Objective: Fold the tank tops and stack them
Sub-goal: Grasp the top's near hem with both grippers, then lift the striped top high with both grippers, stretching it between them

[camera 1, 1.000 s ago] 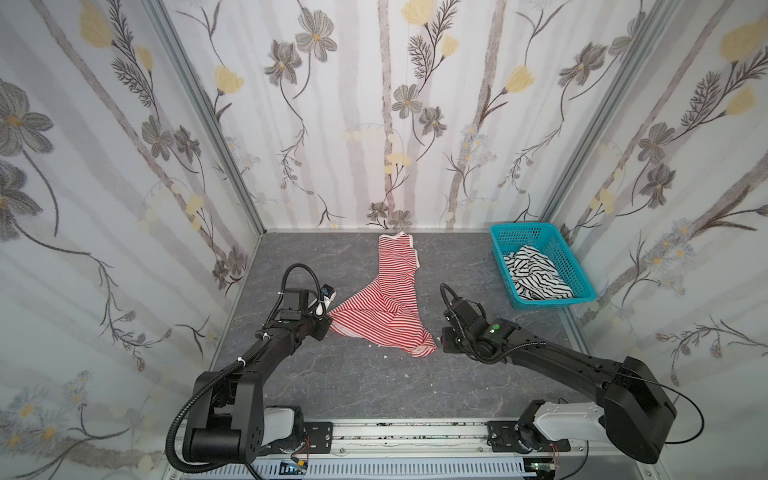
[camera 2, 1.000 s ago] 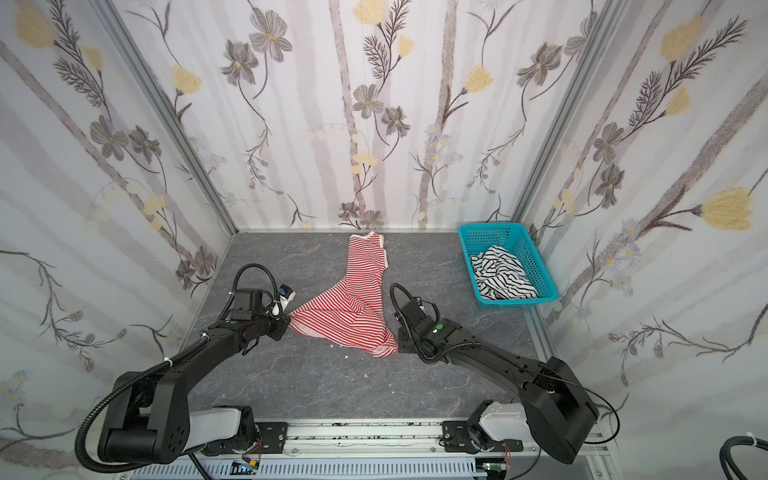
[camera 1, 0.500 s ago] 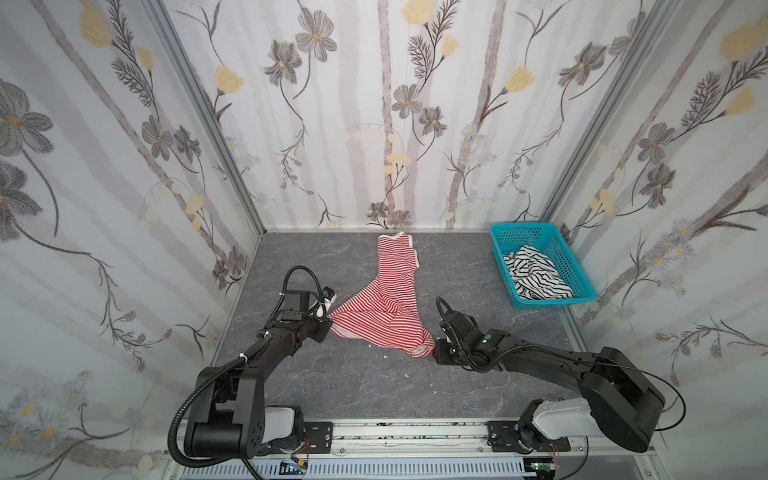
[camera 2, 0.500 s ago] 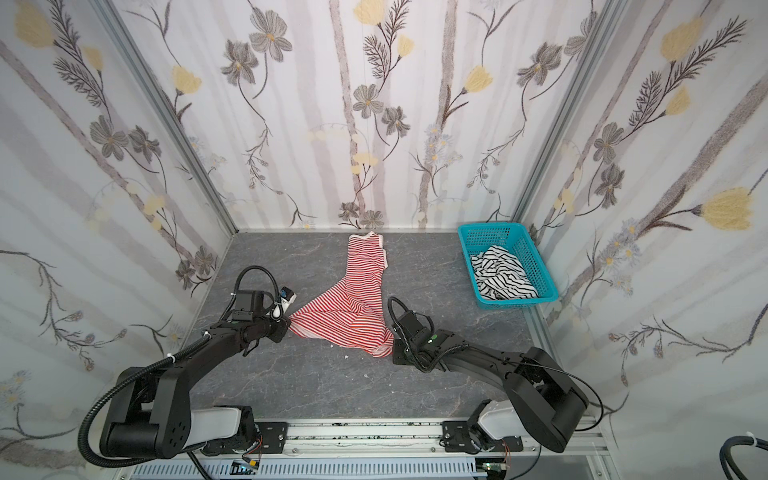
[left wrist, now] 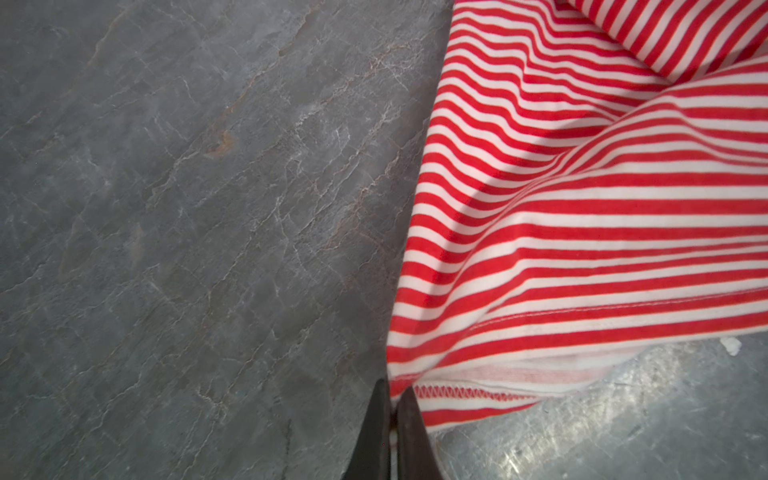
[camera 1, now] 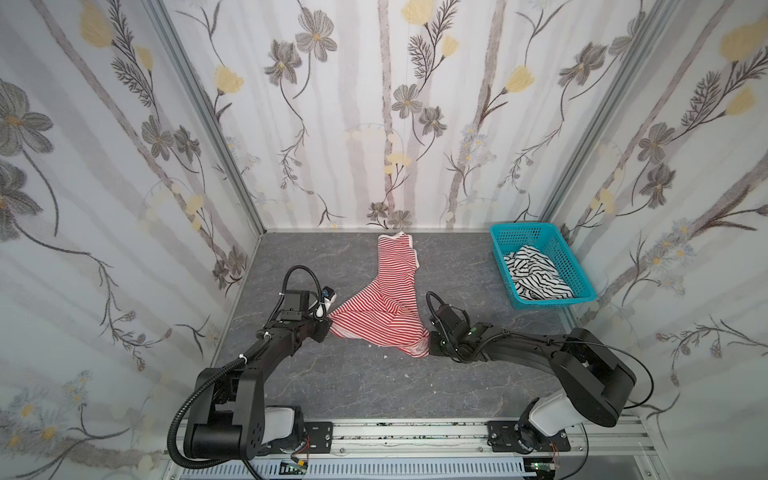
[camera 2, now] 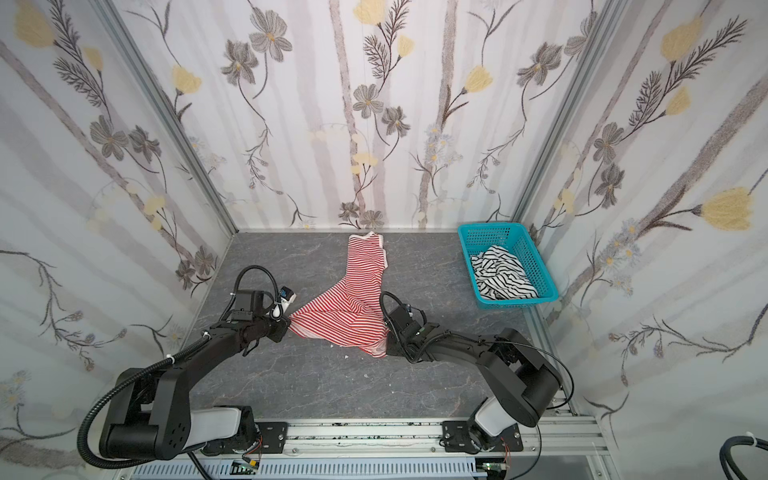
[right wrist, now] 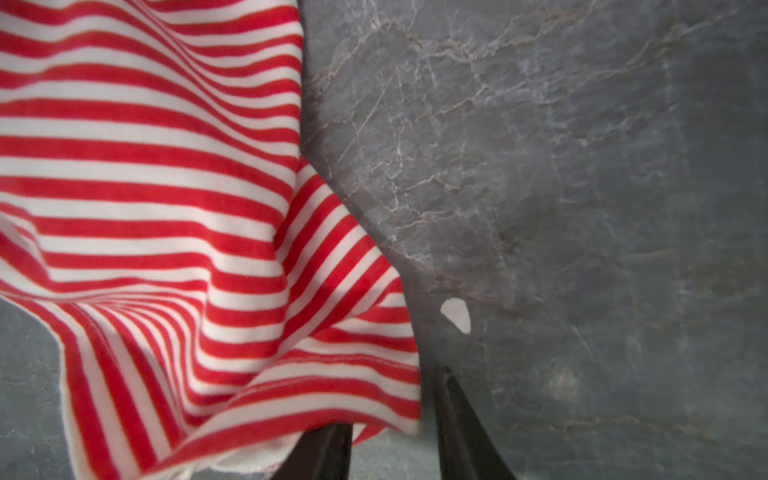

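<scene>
Red-striped knit tank top point(camera 1: 382, 320) rumpled, left gripper point(left wrist: 392, 390) pinching hem, right gripper point(right wrist: 390, 409) parted

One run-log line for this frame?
left gripper: shut on red-and-white tank top hem corner | right gripper: open, jaws astride other hem corner | black-and-white tank top: crumpled in basket | fold: not started

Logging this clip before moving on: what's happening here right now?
The left gripper is shut on one lower corner of the red-and-white tank top, which lies spread but rumpled on the table. The right gripper sits at the opposite lower corner with its jaws apart around the hem, not yet clamped. The black-and-white tank top lies crumpled in the teal basket. Nothing is folded yet.
</scene>
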Tool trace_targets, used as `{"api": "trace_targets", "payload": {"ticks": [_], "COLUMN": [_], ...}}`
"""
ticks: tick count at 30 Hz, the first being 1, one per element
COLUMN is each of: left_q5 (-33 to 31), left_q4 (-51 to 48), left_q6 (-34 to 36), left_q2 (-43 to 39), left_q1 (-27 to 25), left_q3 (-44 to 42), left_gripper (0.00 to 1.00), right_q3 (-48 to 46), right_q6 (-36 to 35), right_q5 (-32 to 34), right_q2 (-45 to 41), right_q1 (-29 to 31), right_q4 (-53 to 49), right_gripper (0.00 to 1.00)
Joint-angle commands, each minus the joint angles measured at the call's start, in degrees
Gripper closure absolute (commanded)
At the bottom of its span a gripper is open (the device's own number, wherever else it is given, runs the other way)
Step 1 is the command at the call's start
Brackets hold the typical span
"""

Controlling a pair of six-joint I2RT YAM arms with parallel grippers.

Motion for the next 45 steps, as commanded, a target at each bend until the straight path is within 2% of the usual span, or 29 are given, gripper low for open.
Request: {"api": "trace_targets", "payload": {"ticks": [1,4,6,11,15,24,34,37,40,45], "left_q5": [0.1,-0.2,-0.3,-0.3,0.2,-0.5,0.0,0.0,-0.7,1.6], "left_q4": [0.3,0.3,0.3,0.3,0.3,0.3,0.3,0.2,-0.8,-9.3], "left_q6": [-0.1,0.1,0.3,0.2,-0.1,0.1,-0.4,-1.1,-2.3,-4.9], "left_q2": [-0.2,-0.1,0.0,0.2,0.2,0.0,0.2,0.5,0.8,0.4], "left_q1": [0.1,0.1,0.1,0.1,0.1,0.3,0.6,0.6,0.6,0.6], "left_q3": [-0.2,-0.3,-0.3,-0.1,0.1,0.5,0.7,1.6,4.6,16.9], "left_gripper": [1.0,1.0,1.0,1.0,1.0,1.0,1.0,1.0,1.0,1.0], "right_q3": [0.1,1.0,1.7,4.1,3.9,5.8,7.1,8.4,12.6,25.0], "right_q6": [0.3,-0.8,-1.6,-1.5,-0.8,-1.3,-2.7,-3.5,-6.2,-13.4], "right_q5": [0.4,0.1,-0.3,0.5,1.4,3.2,4.4,6.2,10.8,19.3], "right_q2": [0.6,0.3,0.4,0.7,1.8,6.3,4.6,3.0,1.2,-1.9], "right_q1": [0.6,1.3,3.3,4.7,4.7,4.5,4.4,4.4,3.5,-2.1], "right_q4": [-4.4,-5.6,-6.6,-9.1,-9.3,-8.8,-10.7,-12.4,-17.6,-29.3], "right_gripper": [0.76,0.84,0.84,0.7,0.69,0.79,0.97,0.98,0.98,0.99]}}
